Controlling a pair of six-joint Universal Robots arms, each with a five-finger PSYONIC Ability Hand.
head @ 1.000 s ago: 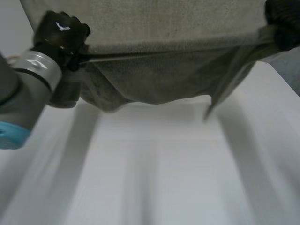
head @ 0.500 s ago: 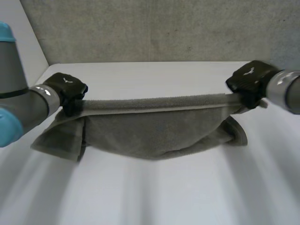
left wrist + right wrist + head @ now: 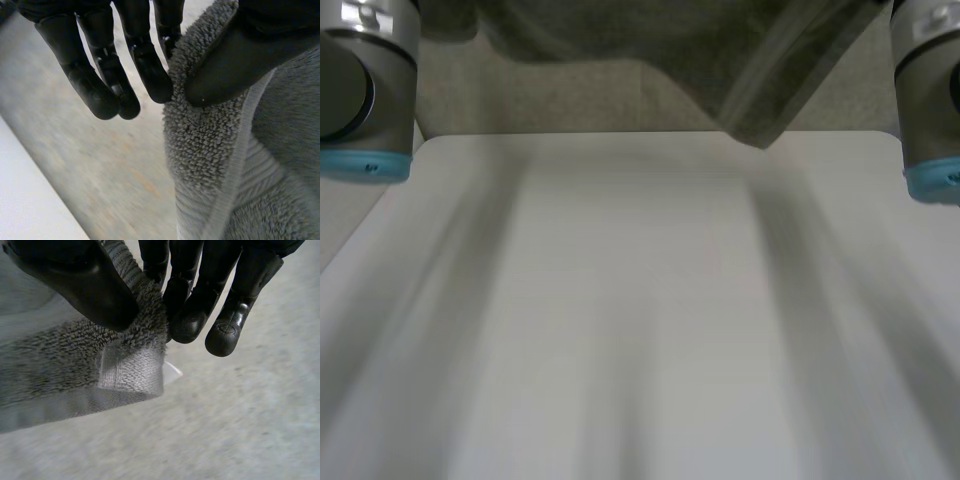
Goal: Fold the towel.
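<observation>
Left robot hand pinches the nubby, flat-hemmed grey towel.

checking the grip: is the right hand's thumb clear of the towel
No, in the right wrist view the right hand pinches the towel corner between thumb and fingers.

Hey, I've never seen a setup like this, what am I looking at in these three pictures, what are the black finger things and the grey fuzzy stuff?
It is a robot with two arms, each ending in a black mechanical hand. The wide picture comes from a camera between the arms, looking down at a white table; the left arm and right arm show at its sides. The other two come from wrist cameras. The fuzzy stuff is a grey towel, hanging from both hands. The left hand pinches its edge between thumb and fingers; the right hand pinches a corner likewise.
</observation>
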